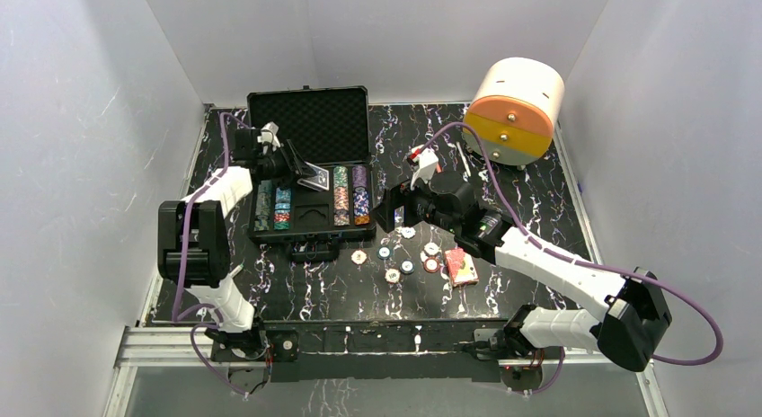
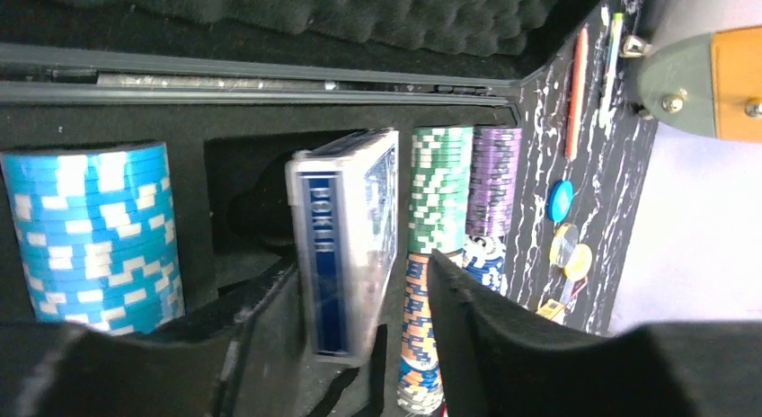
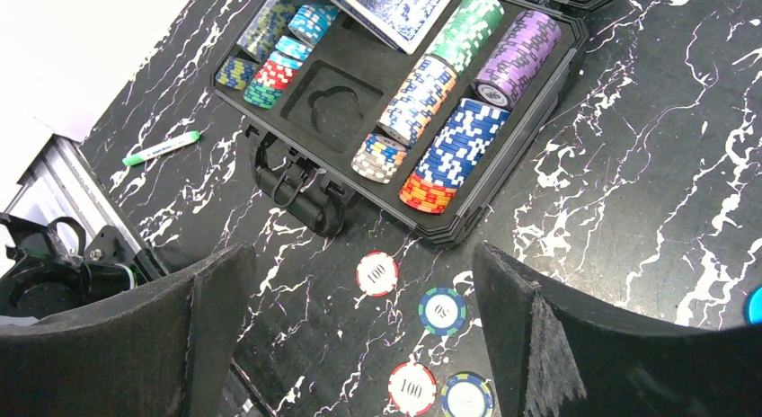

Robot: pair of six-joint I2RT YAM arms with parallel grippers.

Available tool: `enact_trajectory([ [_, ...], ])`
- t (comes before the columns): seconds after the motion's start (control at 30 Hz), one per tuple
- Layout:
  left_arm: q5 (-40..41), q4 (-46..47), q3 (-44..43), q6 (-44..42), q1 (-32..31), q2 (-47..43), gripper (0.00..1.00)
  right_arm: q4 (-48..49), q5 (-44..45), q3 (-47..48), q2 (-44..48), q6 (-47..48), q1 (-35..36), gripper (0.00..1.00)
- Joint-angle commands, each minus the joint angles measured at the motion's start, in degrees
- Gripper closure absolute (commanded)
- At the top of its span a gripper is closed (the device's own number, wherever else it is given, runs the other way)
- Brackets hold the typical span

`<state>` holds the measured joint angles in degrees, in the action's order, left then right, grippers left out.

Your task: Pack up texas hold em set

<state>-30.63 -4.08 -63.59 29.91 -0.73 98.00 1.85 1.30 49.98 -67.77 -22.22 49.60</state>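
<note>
- As the top camera looked down, the black case (image 1: 310, 120) lay open at the far left of the marbled table (image 1: 557, 210), its foam lid upright and chip rows (image 1: 350, 197) filling its slots.
- The left gripper (image 1: 301, 167) reached over the case's middle, at a blue deck (image 1: 314, 176) standing tilted there.
- The right gripper (image 1: 388, 210) hovered just right of the case, above loose chips (image 1: 393, 275) scattered on the table; a red deck (image 1: 462, 266) lay beside them, and a white-and-orange cylinder (image 1: 517, 107) sat at the far right.
- From the left wrist, the blue deck stood on edge in the case's centre pocket between the two fingers (image 2: 261, 336). The jaws were parted, with a clear gap between the deck and the right-hand finger; whether the other finger touched it I cannot tell.
- A light-blue stack (image 2: 90, 228) lay on one side of the deck, green (image 2: 440, 183) and purple (image 2: 494, 179) stacks on the other.
- From the right wrist, that gripper's jaws were spread wide with nothing between them, hanging over a red "100" chip (image 3: 377, 273) near the case's handle (image 3: 296, 188).
- One card pocket (image 3: 337, 107) was bare, and a green marker (image 3: 162, 149) lay on the table beside the case.
</note>
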Motion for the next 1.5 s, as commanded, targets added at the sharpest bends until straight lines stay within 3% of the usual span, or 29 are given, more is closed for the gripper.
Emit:
enact_trajectory([
  [0.0, 5.5, -6.7, -3.8, -2.8, -0.7, -1.4, 0.47, 3.2, 0.1, 0.3, 1.9, 0.3, 0.0, 0.03],
  [0.13, 13.1, -13.3, -7.5, -6.2, -0.7, -2.2, 0.35, 3.3, 0.3, 0.3, 1.8, 0.5, 0.0, 0.03],
  [0.37, 17.0, -15.5, -8.8, -8.6, -0.7, -3.5, 0.3, 3.2, 0.5, 0.1, 1.8, 0.7, 0.0, 0.03],
  [0.47, 16.3, -15.5, -8.8, -8.6, -0.7, -2.4, 0.35, 3.2, 0.6, 0.2, 1.7, 0.8, -0.1, 0.03],
  [0.63, 14.4, -15.3, -9.2, -8.1, -0.7, -0.2, 0.52, 3.2, 0.6, 0.0, 1.6, 0.7, 0.0, 0.03],
  [0.87, 14.0, -14.7, -8.9, -8.1, -0.7, 1.6, 0.64, 3.1, 0.7, -0.4, 1.7, 0.6, 0.0, 0.03],
  [1.1, 11.6, -14.5, -8.4, -7.8, -0.7, 3.3, 0.87, 2.9, 1.1, -0.9, 1.8, 0.6, 0.0, 0.03],
  [1.3, 10.0, -14.4, -8.3, -7.3, -0.7, 4.0, 0.9, 2.8, 1.7, -0.8, 2.1, 0.4, 0.0, 0.03],
  [1.47, 11.6, -15.2, -10.3, -8.1, -0.7, 2.7, 0.83, 1.7, 3.5, -0.3, 2.2, 0.3, -0.1, 0.03],
])
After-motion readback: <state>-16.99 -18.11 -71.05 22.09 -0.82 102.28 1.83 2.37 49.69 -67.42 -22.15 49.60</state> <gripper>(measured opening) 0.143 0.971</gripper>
